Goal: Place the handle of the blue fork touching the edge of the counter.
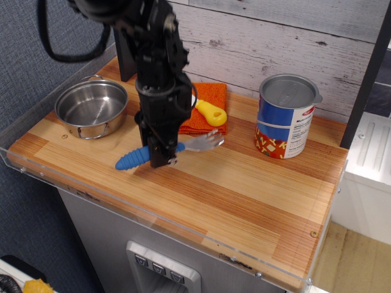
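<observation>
The blue fork (198,142) has a silver tined head and a ribbed blue handle (131,160). My gripper (160,157) is shut on the fork near where the handle meets the head. It holds the fork just above the wooden counter (238,195), handle pointing left and tilted slightly down. The handle end is well short of the counter's front edge with its clear acrylic border (153,218). The gripper's fingertips are partly hidden behind the fork.
A steel pot (91,108) stands at the left. An orange cloth (212,93) with a yellow-handled knife (211,113) lies behind the gripper. A blue and red can (287,116) stands at the back right. A grey plank wall runs behind.
</observation>
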{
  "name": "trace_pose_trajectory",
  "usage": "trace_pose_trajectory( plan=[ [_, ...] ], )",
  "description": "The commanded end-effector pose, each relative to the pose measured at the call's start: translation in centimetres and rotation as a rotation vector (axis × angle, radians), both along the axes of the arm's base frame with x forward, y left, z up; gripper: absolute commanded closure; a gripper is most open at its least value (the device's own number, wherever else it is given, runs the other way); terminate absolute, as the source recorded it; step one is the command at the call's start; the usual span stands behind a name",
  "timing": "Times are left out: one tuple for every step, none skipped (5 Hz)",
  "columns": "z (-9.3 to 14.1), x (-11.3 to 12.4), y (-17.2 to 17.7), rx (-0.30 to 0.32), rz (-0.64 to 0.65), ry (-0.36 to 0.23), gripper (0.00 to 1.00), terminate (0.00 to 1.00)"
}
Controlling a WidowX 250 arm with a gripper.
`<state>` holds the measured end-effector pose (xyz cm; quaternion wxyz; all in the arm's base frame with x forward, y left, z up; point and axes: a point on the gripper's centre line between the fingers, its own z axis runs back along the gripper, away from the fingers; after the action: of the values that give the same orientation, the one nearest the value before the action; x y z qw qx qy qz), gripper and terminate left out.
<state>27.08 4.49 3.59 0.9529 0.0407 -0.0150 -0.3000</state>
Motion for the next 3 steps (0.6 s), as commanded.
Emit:
trace_pose_trajectory(
  plan=[
    [2.6,-1.1,-2.5,-0.013,0.298,-0.043,1.0,0.0],
    [1.8,-1.7,-4.6,-0.003,0.478,-0.065,1.0,0.0],
    [1.4,-2.1,-6.0,-0.03,0.613,-0.118,1.0,0.0]
  ],
)
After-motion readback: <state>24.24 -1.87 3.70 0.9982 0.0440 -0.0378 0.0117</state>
